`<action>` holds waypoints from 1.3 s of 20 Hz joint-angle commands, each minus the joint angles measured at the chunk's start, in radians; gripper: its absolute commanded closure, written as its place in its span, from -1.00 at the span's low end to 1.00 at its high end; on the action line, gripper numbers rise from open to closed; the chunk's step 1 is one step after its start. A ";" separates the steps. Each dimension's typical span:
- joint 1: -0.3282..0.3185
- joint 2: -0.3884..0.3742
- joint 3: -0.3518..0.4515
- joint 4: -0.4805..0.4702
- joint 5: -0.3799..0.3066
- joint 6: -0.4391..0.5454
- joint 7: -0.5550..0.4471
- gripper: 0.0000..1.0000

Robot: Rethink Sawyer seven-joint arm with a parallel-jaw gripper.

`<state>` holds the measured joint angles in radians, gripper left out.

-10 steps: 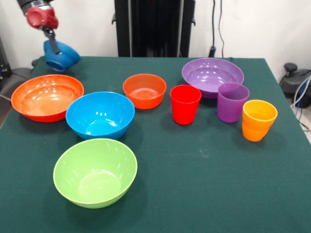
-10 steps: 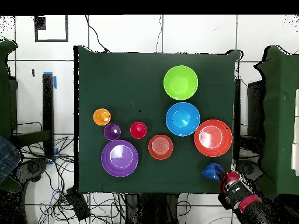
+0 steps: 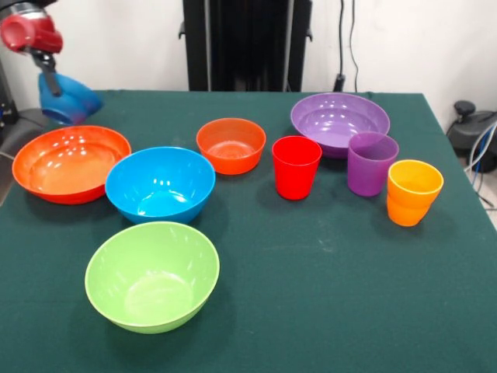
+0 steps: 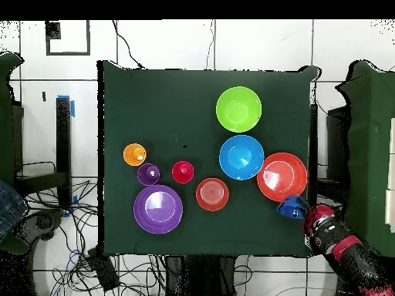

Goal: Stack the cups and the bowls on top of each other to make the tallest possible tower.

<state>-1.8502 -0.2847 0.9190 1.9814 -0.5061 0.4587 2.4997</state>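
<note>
Green cloth covers the table (image 3: 326, 295), with a white wall and my black pedestal behind it. From the front view, my gripper (image 3: 48, 76) hangs at the top left corner, fingers pinched on the rim of the dark blue bowl (image 3: 68, 99), which is tilted in the air off the table's far left corner, with its rounded underside facing the camera. Just below it sits the wide orange-red bowl (image 3: 70, 165), close to the left edge. Beside that, touching or nearly so, is the light blue bowl (image 3: 160, 183), and the lime green bowl (image 3: 152, 276) sits nearest the camera. The small orange bowl (image 3: 231, 144), red cup (image 3: 296, 166), purple cup (image 3: 372, 162) and orange cup (image 3: 413, 192) run rightward, all upright, mouths up, with the purple bowl (image 3: 339, 121) behind them. The near right part of the cloth is bare.

Looking down from overhead, my gripper (image 4: 299, 210) holds the dark blue bowl (image 4: 290, 206) right at the cloth's right edge, just beside the orange-red bowl (image 4: 281, 177). The lime green bowl (image 4: 238, 109) stands apart from the light blue bowl (image 4: 241, 156). Bare cloth fills the upper left.
</note>
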 commanded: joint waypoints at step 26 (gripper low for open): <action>0.246 -0.068 0.076 -0.180 0.455 0.100 0.023 1.00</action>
<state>-1.6956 -0.3636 1.0104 1.8808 -0.1148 0.5730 2.4997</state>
